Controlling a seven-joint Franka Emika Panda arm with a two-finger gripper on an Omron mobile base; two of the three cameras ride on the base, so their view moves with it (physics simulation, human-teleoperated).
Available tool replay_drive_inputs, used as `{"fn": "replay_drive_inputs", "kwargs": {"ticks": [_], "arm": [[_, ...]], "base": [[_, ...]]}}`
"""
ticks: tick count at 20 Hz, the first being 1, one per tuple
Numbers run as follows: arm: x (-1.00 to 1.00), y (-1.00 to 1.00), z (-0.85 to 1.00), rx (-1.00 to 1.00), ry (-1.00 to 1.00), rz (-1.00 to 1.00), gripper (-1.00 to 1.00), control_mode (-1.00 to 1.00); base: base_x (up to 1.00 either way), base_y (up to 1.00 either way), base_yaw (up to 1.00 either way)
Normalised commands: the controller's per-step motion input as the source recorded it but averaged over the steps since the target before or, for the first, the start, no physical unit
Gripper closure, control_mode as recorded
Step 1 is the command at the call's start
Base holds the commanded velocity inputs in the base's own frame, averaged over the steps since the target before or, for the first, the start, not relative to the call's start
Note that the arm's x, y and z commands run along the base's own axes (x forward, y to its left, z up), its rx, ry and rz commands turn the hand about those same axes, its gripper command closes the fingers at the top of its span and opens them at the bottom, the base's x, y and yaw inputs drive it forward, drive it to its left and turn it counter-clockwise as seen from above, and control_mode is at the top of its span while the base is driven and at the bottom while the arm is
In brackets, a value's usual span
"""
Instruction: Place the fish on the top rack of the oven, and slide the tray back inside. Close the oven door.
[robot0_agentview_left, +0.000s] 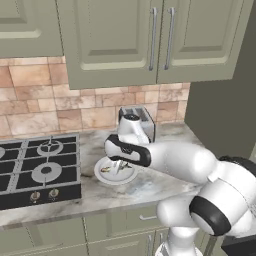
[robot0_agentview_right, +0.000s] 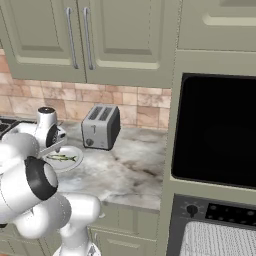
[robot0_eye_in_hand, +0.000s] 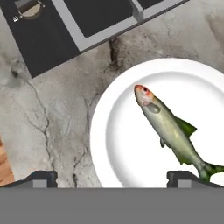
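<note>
The hand (robot0_eye_in_hand: 111, 179) hangs just above the round white plate (robot0_eye_in_hand: 113, 148), pointing down at it, with its two dark fingertips (robot0_eye_in_hand: 41, 178) spread wide apart and nothing between them. The fish (robot0_eye_in_hand: 173, 131) lies flat on that plate, off to one side of the hand's centre: in the hand view it sits toward the right-hand fingertip, not midway between the two. Its long axis runs on a slant, red-tinged head pointing away from the fingertips and toward the hob (robot0_eye_in_hand: 52, 30), tail ending close beside the right-hand fingertip. So the line between the fingertips crosses the body at an angle, not squarely; I judge a small sideways shift toward the fish and a slight roll of the wrist would be needed before closing. The plate rests on the marble tabletop (robot0_agentview_left: 145, 187) near its front edge, between the hob and the toaster (robot0_agentview_right: 101, 126). The oven (robot0_agentview_right: 220, 232) stands well apart, beyond the tabletop's right end, its wire rack (robot0_agentview_right: 220, 240) showing at the bottom of the right base view.
</note>
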Motion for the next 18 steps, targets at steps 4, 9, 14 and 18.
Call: {"fn": "replay_drive_inputs", "kwargs": {"ticks": [4, 9, 14, 18], "arm": [[0.49, 0.10, -0.21, -0.02, 0.00, 0.01, -1.00, -1.00], [0.37, 0.00, -0.16, -0.01, 0.00, 0.01, -1.00, -1.00], [0.23, 0.00, -0.23, 0.00, 0.00, 0.03, -1.00, -1.00], [0.11, 0.00, -0.34, 0.00, 0.00, 0.04, -1.00, -1.00]], "base": [[0.00, 0.00, 0.00], [0.00, 0.00, 0.00], [0.00, 0.00, 0.00], [0.00, 0.00, 0.00]]}}
